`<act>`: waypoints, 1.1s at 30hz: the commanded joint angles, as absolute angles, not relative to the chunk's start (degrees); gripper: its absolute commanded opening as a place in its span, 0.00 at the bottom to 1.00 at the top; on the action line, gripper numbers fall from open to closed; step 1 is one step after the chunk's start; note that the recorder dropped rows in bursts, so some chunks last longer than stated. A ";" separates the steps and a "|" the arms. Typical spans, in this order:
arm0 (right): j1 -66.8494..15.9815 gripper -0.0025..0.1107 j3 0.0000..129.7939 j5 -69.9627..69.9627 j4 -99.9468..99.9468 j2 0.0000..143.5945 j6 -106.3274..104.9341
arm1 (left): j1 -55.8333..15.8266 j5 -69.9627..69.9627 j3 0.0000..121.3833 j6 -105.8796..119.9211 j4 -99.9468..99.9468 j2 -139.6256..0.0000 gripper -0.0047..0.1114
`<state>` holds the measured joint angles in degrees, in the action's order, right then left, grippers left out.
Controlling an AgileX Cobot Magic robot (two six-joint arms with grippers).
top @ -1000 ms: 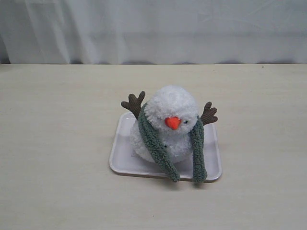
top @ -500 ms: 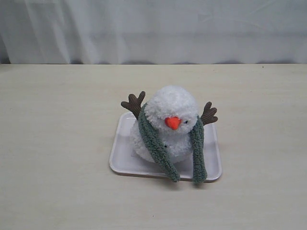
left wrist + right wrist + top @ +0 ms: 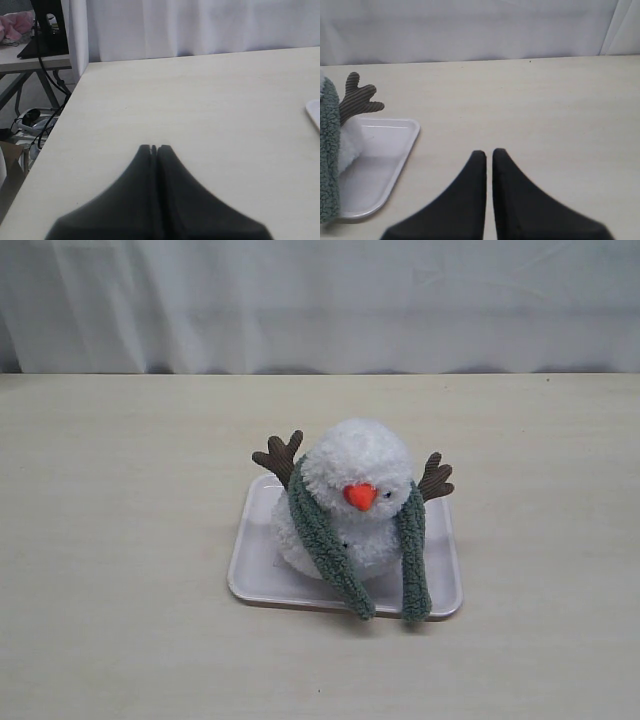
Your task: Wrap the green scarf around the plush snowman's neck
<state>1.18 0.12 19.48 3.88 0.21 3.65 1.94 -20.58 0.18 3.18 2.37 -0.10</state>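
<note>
The plush snowman [image 3: 357, 470] sits upright on a white tray [image 3: 255, 565] in the middle of the table. The green scarf [image 3: 325, 545] is draped behind its neck, and both ends hang down its front to the tray's near rim. Neither arm shows in the exterior view. My left gripper [image 3: 154, 148] is shut and empty over bare table, far from the tray. My right gripper [image 3: 489, 152] is shut and empty, beside the tray [image 3: 395, 150], with the scarf [image 3: 329, 150] and a brown twig arm [image 3: 357, 100] off to its side.
A white curtain [image 3: 320, 300] hangs behind the table's far edge. In the left wrist view the table's side edge [image 3: 60, 125] drops off to cables and a stand on the floor.
</note>
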 commanded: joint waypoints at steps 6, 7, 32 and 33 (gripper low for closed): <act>1.23 0.06 0.00 19.98 3.44 0.00 3.87 | 2.01 -19.92 0.00 2.99 2.26 0.00 0.04; 1.23 0.06 0.00 19.98 3.44 0.00 3.87 | 2.01 -19.82 0.00 2.99 2.26 0.00 0.04; 1.23 0.06 0.00 19.76 3.45 0.00 6.63 | 2.01 -19.83 0.00 2.99 2.26 0.00 0.04; 1.23 0.06 0.00 19.76 3.45 0.00 6.63 | 2.01 -19.83 0.00 2.99 2.26 0.00 0.04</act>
<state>1.18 0.12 20.08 3.28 0.21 6.54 1.94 -20.58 0.18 3.18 2.37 -0.10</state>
